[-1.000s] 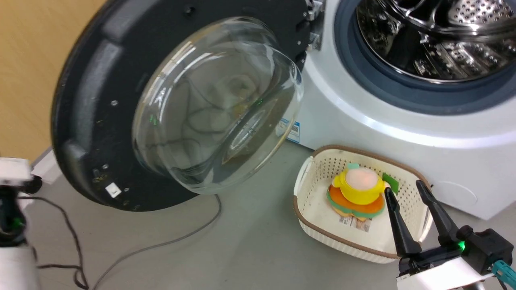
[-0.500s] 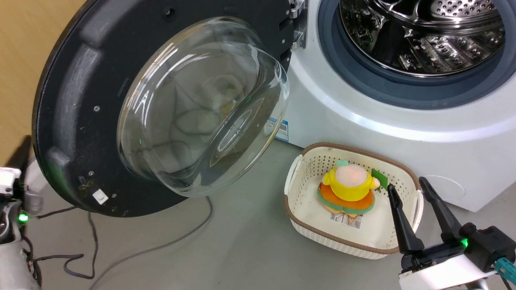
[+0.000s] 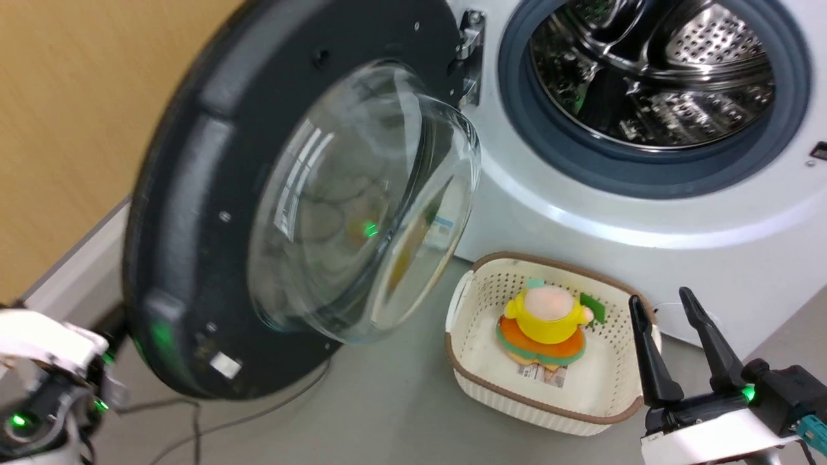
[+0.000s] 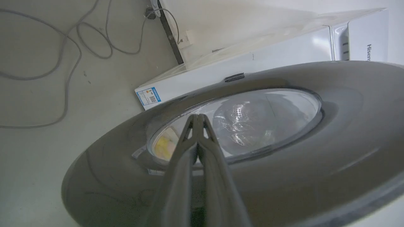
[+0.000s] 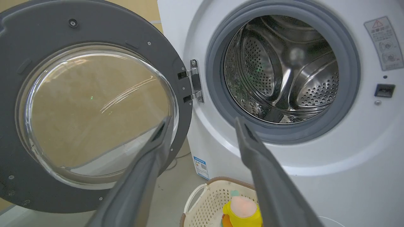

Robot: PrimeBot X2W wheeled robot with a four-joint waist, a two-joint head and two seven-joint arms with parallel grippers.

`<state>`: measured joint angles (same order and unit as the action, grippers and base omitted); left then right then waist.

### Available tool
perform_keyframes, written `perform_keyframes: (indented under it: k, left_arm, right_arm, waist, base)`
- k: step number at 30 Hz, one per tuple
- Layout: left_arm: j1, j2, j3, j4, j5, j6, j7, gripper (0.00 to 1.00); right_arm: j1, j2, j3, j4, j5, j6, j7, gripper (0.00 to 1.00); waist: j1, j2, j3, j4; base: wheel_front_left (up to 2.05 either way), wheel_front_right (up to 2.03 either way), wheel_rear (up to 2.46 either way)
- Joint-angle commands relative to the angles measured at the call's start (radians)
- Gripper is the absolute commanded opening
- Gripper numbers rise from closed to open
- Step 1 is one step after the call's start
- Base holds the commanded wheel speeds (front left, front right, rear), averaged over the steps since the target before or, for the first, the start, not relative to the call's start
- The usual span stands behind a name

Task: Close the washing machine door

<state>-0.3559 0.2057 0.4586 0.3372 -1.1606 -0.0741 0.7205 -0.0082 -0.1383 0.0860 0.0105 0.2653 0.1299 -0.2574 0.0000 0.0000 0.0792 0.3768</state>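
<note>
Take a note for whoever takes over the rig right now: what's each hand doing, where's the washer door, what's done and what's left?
Left hand: shut, empty, pointing at the outer face of the washing machine door by the window's edge; contact can't be told.
Right hand: open, empty, low in front of the washing machine, near the white basket.
Door: open, swung out on its hinge, drum exposed.
Done: door not yet shut.
Left: push the door round until it closes over the opening, probably with the left hand.
</note>
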Motion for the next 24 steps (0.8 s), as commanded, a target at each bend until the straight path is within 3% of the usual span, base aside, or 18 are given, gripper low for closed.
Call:
perform_keyframes:
  k: [1, 13, 24]
  left_arm:
    - [0.043, -0.02, -0.018, -0.029, 0.005, 0.002, 0.022, 0.0]
    - [0.185, -0.132, -0.104, -0.227, -0.094, 0.049, 0.154, 0.0]
    - [0.237, -0.155, -0.254, -0.369, -0.189, 0.096, 0.133, 0.0]
  right_arm:
    - [0.014, 0.009, -0.009, 0.003, 0.001, 0.001, -0.004, 1.0]
    - [0.05, 0.034, -0.037, 0.011, 0.003, 0.001, -0.004, 1.0]
    - [0.055, 0.028, -0.027, 0.01, 0.002, 0.001, -0.004, 1.0]
  waist:
    - [0.0, 0.0, -0.016, -0.013]
    - [0.0, 0.0, -0.066, -0.095]
    - [0.0, 0.0, -0.071, -0.213]
  base:
    - [0.0, 0.0, 0.0]
    - [0.0, 0.0, 0.0]
    - [0.0, 0.0, 0.0]
